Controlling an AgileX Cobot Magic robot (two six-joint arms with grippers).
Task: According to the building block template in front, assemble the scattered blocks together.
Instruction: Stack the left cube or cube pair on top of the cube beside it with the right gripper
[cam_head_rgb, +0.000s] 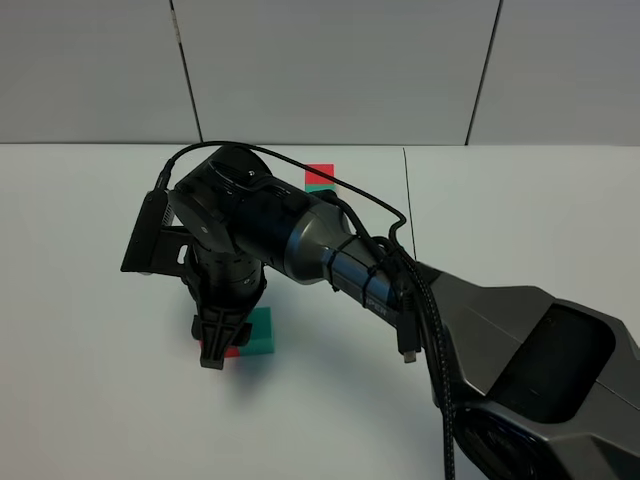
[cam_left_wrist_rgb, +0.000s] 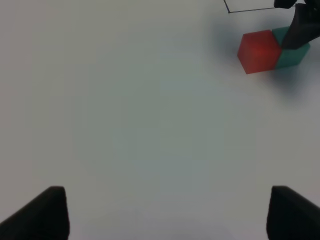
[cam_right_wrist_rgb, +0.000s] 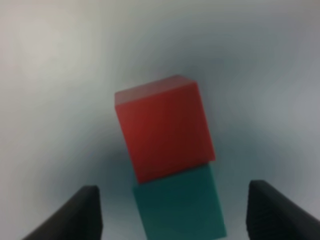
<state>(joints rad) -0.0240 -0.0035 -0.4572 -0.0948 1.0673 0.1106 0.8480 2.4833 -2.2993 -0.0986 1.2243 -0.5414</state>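
Note:
The scattered blocks lie touching on the white table: a red cube (cam_right_wrist_rgb: 162, 127) and a teal-green cube (cam_right_wrist_rgb: 180, 205). My right gripper (cam_right_wrist_rgb: 172, 189) hangs open just above them, its fingers apart on either side of the teal cube, touching neither. From the high camera the right gripper (cam_head_rgb: 222, 345) hides most of the red cube (cam_head_rgb: 232, 351); the teal cube (cam_head_rgb: 263, 331) shows beside it. The building block template (cam_head_rgb: 320, 178) lies farther back, partly behind the arm. My left gripper (cam_left_wrist_rgb: 167, 192) is open over bare table, with the red cube (cam_left_wrist_rgb: 259, 51) and teal cube (cam_left_wrist_rgb: 294, 56) far from it.
The right arm (cam_head_rgb: 400, 280) stretches from the lower right across the table's middle. A thin dark seam (cam_head_rgb: 405, 190) runs across the table (cam_head_rgb: 90, 330) behind the arm. A grey panelled wall (cam_head_rgb: 330, 70) stands behind the table.

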